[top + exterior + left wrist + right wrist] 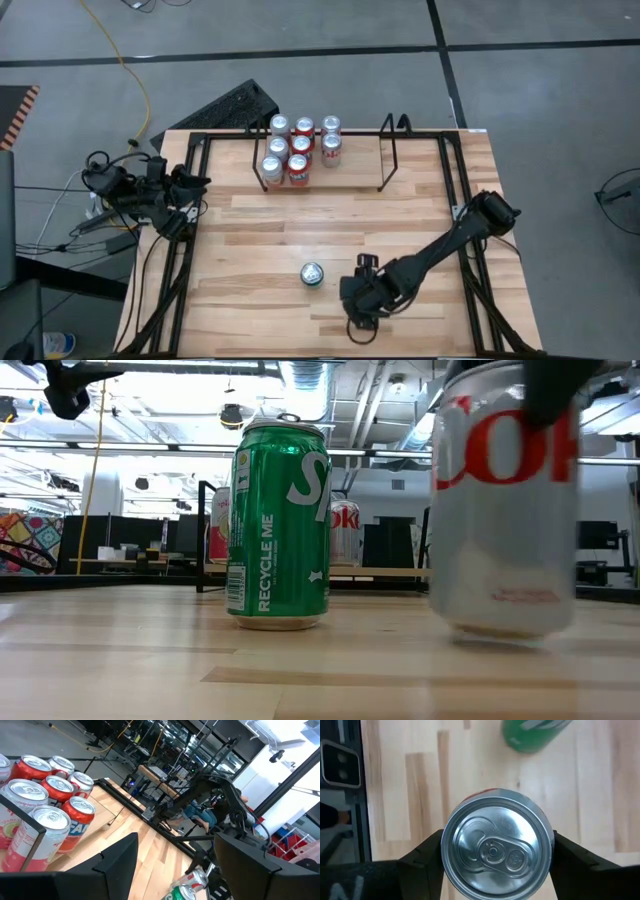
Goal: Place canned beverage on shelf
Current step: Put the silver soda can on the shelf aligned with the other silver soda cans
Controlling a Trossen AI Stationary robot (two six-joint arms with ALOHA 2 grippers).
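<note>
My right gripper (358, 303) is near the table's front edge, shut on a silver can with red lettering (505, 500); the can's top shows in the right wrist view (495, 845). A green can (312, 273) stands upright on the table just to its left and also shows in the low view (279, 525). The wire shelf (392, 150) stands at the far middle, with several red and silver cans (298, 150) on its left part. My left gripper (175, 865) is open and empty at the table's left edge (190, 185). My right gripper pinches the silver can's side wall (547, 845) between its two fingers, one on each opposite side, near the top. The fingers (427, 852) come from above, pointing down. The can is upright, its base close to the tabletop with a shadow beneath it.
The right part of the shelf floor (355, 165) holds no cans. A black tubular frame (455, 200) runs around the tabletop. Bare wood lies between the green can and the shelf. Cables and gear lie on the floor at left (100, 215).
</note>
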